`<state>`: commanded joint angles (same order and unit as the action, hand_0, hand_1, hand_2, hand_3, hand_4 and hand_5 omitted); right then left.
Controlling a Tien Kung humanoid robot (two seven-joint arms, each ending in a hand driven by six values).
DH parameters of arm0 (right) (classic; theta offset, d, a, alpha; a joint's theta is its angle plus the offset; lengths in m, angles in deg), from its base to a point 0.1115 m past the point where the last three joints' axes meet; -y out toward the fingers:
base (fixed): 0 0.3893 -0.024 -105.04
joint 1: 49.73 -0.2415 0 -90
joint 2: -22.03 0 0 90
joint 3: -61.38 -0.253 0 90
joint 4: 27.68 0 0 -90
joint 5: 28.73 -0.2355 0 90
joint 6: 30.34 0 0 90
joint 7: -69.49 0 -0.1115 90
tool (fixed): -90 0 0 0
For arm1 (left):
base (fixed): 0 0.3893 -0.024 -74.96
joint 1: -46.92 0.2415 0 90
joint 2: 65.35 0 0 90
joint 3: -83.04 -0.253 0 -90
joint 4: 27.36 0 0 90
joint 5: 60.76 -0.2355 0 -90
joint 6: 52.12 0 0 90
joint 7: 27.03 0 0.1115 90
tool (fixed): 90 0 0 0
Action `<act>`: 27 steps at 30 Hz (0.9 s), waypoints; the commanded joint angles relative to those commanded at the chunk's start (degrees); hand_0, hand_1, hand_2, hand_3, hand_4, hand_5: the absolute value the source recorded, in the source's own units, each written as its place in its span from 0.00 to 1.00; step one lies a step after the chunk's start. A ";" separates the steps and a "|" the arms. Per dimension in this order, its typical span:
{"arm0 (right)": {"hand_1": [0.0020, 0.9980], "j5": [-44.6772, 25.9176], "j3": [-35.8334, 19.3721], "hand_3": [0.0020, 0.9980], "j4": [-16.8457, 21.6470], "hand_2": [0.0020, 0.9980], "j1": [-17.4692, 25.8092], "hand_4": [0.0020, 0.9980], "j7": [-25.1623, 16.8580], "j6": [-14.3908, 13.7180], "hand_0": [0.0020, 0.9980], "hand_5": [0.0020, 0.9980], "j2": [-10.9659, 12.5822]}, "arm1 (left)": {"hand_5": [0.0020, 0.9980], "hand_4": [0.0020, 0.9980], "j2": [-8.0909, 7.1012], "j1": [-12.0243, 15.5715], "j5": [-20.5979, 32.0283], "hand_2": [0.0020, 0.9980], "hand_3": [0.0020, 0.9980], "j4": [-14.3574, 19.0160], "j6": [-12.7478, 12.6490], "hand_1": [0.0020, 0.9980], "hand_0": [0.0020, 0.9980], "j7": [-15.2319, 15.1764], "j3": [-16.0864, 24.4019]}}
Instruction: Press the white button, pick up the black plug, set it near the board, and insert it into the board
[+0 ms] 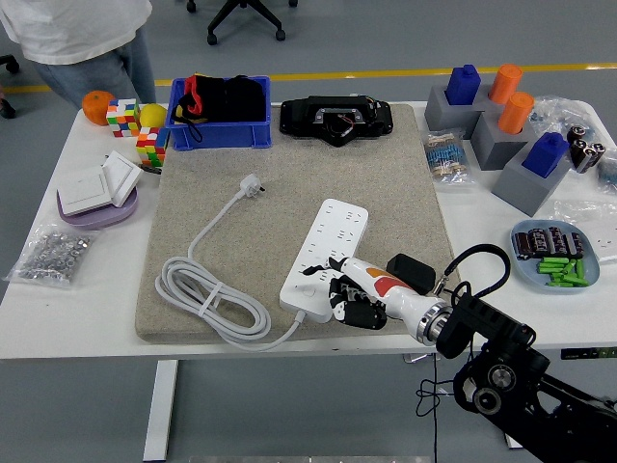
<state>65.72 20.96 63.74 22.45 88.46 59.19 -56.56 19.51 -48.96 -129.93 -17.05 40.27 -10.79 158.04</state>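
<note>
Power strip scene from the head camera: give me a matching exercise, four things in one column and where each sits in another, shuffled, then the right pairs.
Things:
1. black plug
2. white power strip
3. blue bin
4. right hand

Places:
A. far left part of the grey mat's back edge
B. middle of the mat, lying diagonally
C. over the near end of the power strip
D. on the mat just right of the strip, beside the robot's wrist

Pairs: 1-D, 2-B, 3-A, 4-C

Person (82,39) cropped (top edge)
</note>
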 joint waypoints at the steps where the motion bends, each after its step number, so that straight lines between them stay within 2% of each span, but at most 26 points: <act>1: 0.00 -0.04 0.49 0.82 -0.40 0.11 -0.41 0.02 0.00 0.01 0.00 0.00 0.01 | 0.27 0.66 -0.01 -0.03 0.02 0.59 0.68 0.00 0.00 0.67 0.71 0.00 -0.01; 8: 0.00 0.11 3.27 0.82 -3.61 0.11 -3.02 0.00 -0.16 -0.06 0.00 0.00 -0.15 | 0.27 0.66 -0.09 -0.28 0.13 0.59 0.68 0.00 0.01 0.67 0.71 -0.05 -0.20; 15: 0.00 0.47 4.29 0.82 -5.81 0.11 -3.36 0.00 -0.36 -0.14 0.00 0.00 -0.50 | 0.27 0.66 -0.01 -0.25 0.14 0.59 0.68 0.00 0.02 0.67 0.71 -0.02 -0.25; 27: 0.00 0.44 4.40 0.81 -7.13 0.11 -3.47 0.00 -0.30 -0.02 0.00 0.00 -0.37 | 0.27 0.66 0.01 -0.35 0.04 0.58 0.68 0.00 0.04 0.67 0.71 -0.03 -0.22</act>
<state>66.16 25.35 56.62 18.98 88.16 59.16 -56.93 19.51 -49.32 -129.89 -17.05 40.30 -10.82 157.82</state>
